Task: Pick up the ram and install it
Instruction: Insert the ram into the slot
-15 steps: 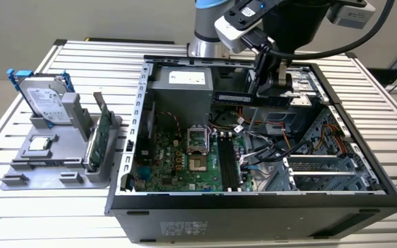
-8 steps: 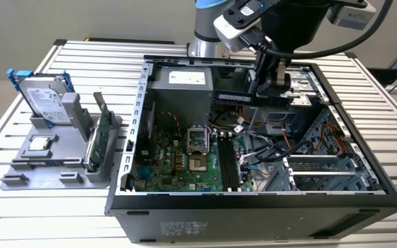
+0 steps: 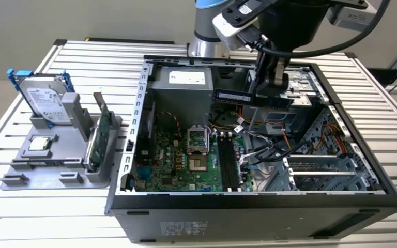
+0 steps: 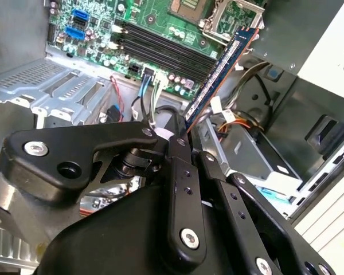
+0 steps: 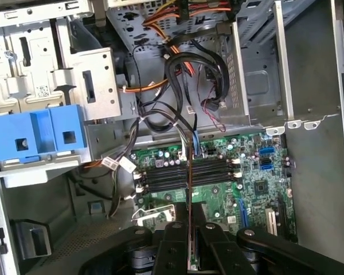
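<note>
My gripper (image 3: pixel 268 95) hangs over the open computer case (image 3: pixel 133 155), shut on the ram (image 3: pixel 243 97), a long thin dark stick held level above the motherboard (image 3: pixel 184 165). In the second wrist view the ram (image 4: pixel 221 71) sticks out edge-on from the black fingers (image 4: pixel 175 137) toward the empty black memory slots (image 4: pixel 160 48). In the first wrist view the ram (image 5: pixel 189 200) is a thin vertical line between the fingers, crossing the memory slots (image 5: pixel 183 175) at a right angle. In the exterior view the slots (image 3: pixel 227 165) lie below and nearer the case front than the stick.
A grey holder (image 3: pixel 60 155) on the exterior view's left carries a silver hard drive with blue rails (image 3: pixel 45 101), a green expansion card (image 3: pixel 98 139) and a processor chip (image 3: pixel 40 144). Loose cables (image 3: pixel 274 150) and the drive cage (image 3: pixel 322 165) crowd the case beside the slots.
</note>
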